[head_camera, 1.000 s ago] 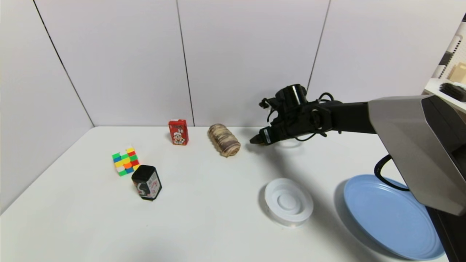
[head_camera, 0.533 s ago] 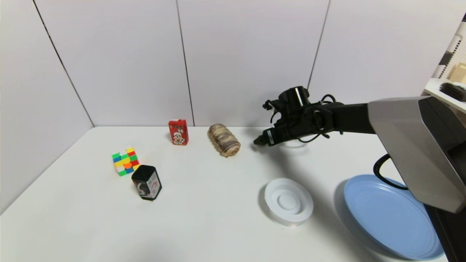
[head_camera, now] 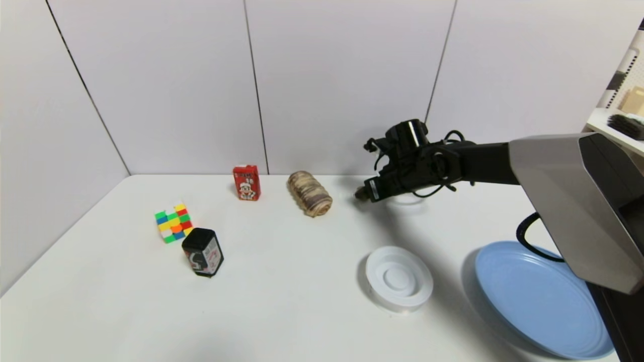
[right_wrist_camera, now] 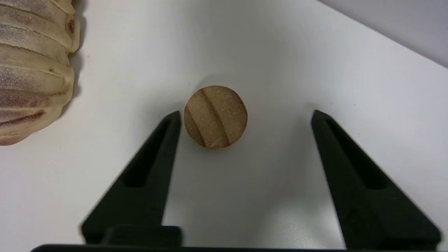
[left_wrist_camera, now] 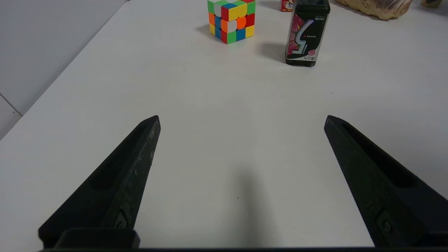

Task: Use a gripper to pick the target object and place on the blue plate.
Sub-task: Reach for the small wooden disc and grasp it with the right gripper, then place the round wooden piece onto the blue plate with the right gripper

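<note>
The blue plate point(head_camera: 541, 301) lies at the desk's point(head_camera: 282, 301) near right corner, while toward the far edge the right claw point(right_wrist_camera: 245, 113), fingers apart, brackets the target object point(right_wrist_camera: 215, 116), which only the wrist view shows clearly.

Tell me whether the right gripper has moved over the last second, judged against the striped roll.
Yes. The right gripper has drawn back slightly rightward, away from the striped roll, and hangs open over the small wooden cylinder.
</note>
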Robot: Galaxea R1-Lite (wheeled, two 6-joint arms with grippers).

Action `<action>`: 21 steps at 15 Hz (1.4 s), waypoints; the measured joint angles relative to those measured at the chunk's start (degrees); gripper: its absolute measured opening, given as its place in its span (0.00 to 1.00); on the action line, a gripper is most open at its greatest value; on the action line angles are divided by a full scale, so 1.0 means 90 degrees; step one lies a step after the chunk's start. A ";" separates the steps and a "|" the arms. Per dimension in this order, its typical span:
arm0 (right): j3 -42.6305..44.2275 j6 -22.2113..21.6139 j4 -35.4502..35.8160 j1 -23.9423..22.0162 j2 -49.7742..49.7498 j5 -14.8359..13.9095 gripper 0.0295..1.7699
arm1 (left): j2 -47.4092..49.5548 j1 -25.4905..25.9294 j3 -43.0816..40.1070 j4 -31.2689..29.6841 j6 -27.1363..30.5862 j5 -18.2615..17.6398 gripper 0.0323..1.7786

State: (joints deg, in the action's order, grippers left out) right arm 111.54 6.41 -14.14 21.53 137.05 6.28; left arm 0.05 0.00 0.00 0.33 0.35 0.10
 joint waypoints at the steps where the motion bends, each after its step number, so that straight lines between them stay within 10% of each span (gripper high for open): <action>1: 0.0000 -0.0003 0.0000 0.0003 0.0000 0.0003 0.58 | 0.0000 0.0000 0.0000 0.0000 -0.0003 -0.0003 0.95; 5: 0.0000 -0.0003 0.0009 0.0018 -0.0003 0.0000 0.25 | 0.0000 0.0000 0.0000 0.0000 -0.0005 -0.0003 0.95; 14: -0.0009 -0.0039 -0.0039 0.0015 -0.0508 0.0012 0.25 | 0.0000 0.0000 0.0000 0.0000 -0.0003 -0.0005 0.95; 21: -0.1010 -0.0091 -0.1524 -0.0867 -0.3170 0.0335 0.25 | 0.0000 0.0000 0.0000 -0.0003 0.0000 -0.0003 0.95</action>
State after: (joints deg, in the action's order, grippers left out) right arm 102.45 5.60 -27.86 13.73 108.52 9.29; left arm 0.05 0.00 0.00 0.30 0.35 0.07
